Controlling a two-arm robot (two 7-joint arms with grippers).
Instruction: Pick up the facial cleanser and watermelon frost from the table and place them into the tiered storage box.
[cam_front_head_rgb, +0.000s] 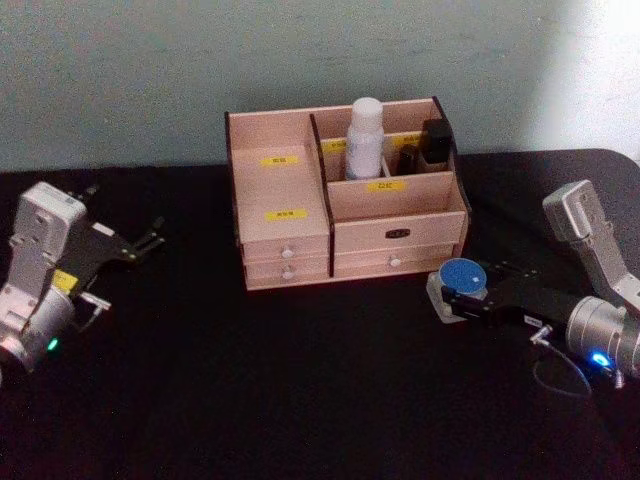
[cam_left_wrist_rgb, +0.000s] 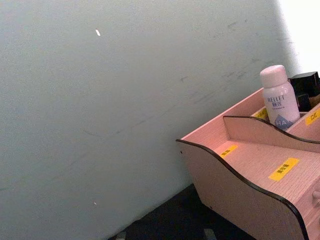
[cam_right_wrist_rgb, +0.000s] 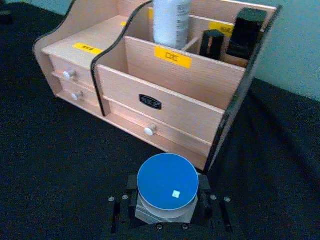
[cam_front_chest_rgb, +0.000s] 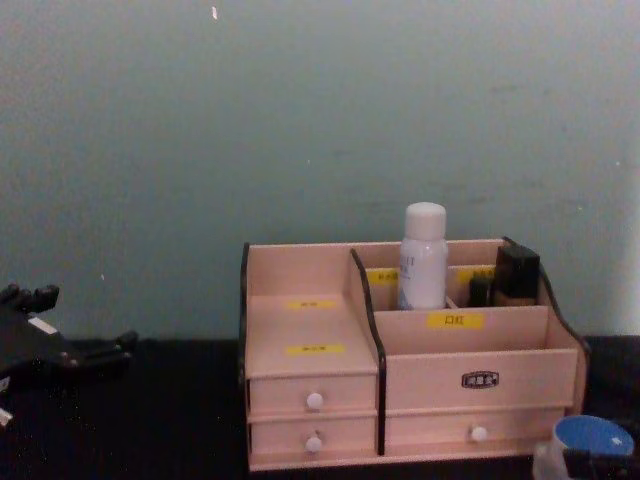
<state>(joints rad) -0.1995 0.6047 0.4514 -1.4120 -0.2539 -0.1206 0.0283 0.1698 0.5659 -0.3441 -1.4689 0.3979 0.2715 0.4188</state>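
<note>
**Jar in right gripper, cleanser stowed**

The watermelon frost (cam_front_head_rgb: 463, 275) sits lower right in the head view, just in front of the tiered storage box's (cam_front_head_rgb: 395, 195) right corner. The right gripper (cam_front_head_rgb: 462, 296) has its jaws closed against the jar's clear body, under the blue lid. The jar is probably light and rigid but slick and breakable. The grip belongs low on the body, not on the lid.

The facial cleanser (cam_front_head_rgb: 366, 135) stands upright in a rear compartment, beside small black bottles (cam_front_head_rgb: 436, 140). The left gripper (cam_front_head_rgb: 150, 238) is parked mid-left, well away from the box.
</note>
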